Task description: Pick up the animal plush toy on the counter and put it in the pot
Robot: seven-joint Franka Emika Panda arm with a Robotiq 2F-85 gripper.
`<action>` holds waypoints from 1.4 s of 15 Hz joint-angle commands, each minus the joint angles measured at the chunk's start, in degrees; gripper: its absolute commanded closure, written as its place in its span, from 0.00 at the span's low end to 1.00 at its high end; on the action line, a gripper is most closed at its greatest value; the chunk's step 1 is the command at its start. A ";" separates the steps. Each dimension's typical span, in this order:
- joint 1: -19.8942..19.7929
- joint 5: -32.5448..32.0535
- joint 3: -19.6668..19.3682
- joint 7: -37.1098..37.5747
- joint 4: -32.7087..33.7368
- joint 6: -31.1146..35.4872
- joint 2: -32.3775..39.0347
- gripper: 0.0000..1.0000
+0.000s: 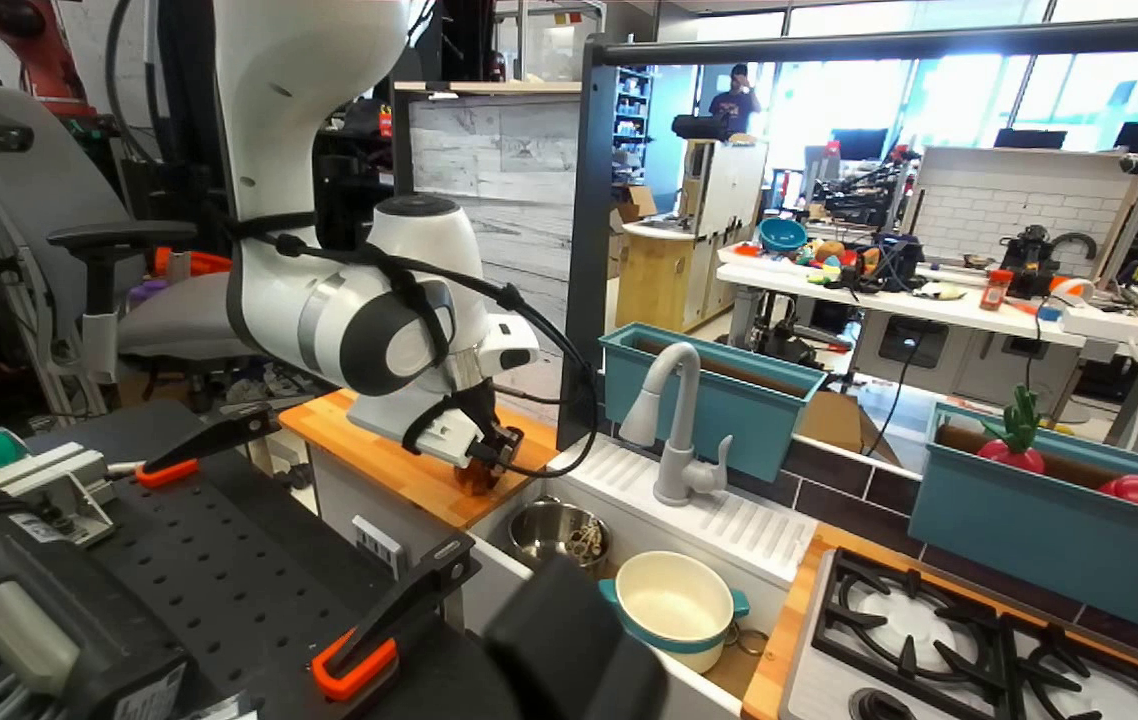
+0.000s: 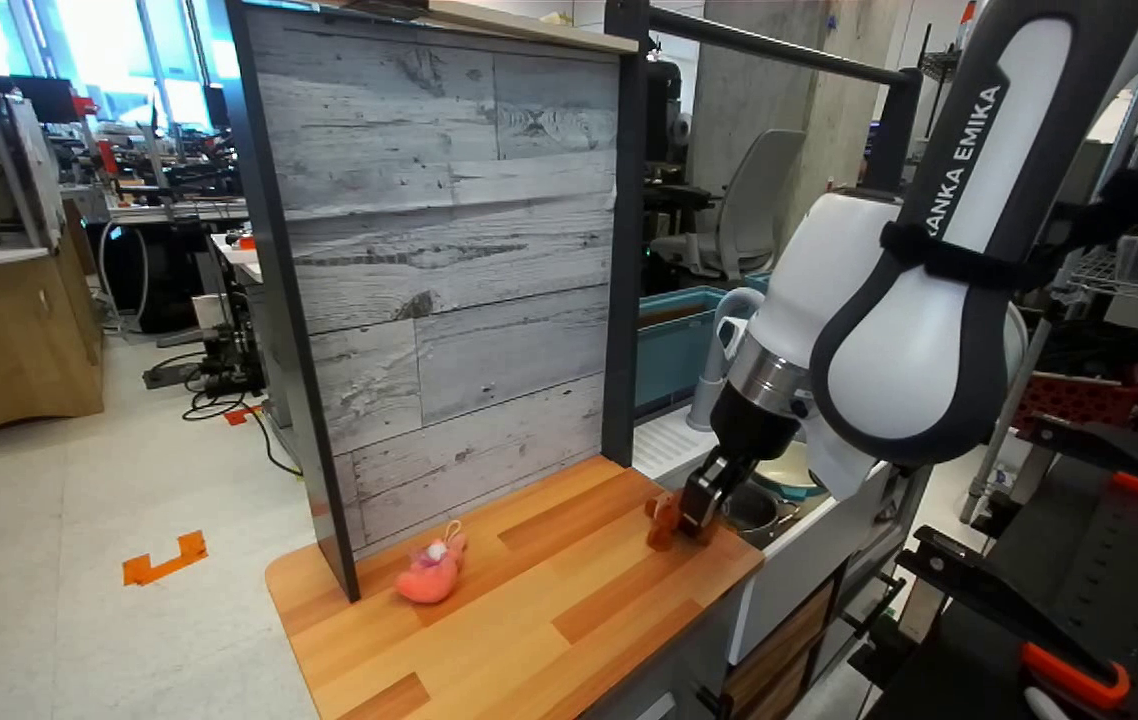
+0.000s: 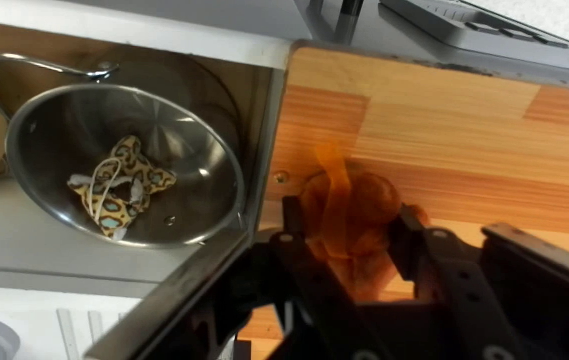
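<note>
The animal plush toy is an orange-brown soft lump with an orange strap. It shows in the wrist view (image 3: 359,200) and in both exterior views (image 1: 477,476) (image 2: 663,522), at the wooden counter's end beside the sink. My gripper (image 3: 349,220) has one finger on each side of it, both touching, the jaws partly closed. A bit of the toy shows outside the right finger. The toy still rests on the counter. The pot, cream inside with a teal lower part, stands in the sink (image 1: 674,592); it is partly hidden behind the arm in an exterior view (image 2: 787,468).
A steel pot (image 3: 204,150) holding a leopard-print toy (image 3: 129,185) stands in the sink beside the counter. A pink plush (image 2: 432,575) lies on the counter (image 2: 519,610). A faucet (image 1: 679,430) rises behind the sink. A stove (image 1: 889,620) lies beyond the pot.
</note>
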 commanded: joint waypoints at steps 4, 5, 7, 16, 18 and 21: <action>0.18 -1.78 0.20 -0.57 -2.59 0.78 -2.26 0.98; -0.05 -2.03 0.38 -0.54 -3.68 1.10 -3.46 0.95; -0.29 -2.06 0.40 -0.36 -5.62 1.74 -5.48 0.99; -5.09 -0.50 -3.52 0.59 -12.92 0.52 -15.61 0.97; -5.69 -0.14 -5.86 0.49 -13.09 0.17 -16.93 0.97; -7.18 0.26 -8.84 0.45 -11.90 -0.86 -17.13 0.97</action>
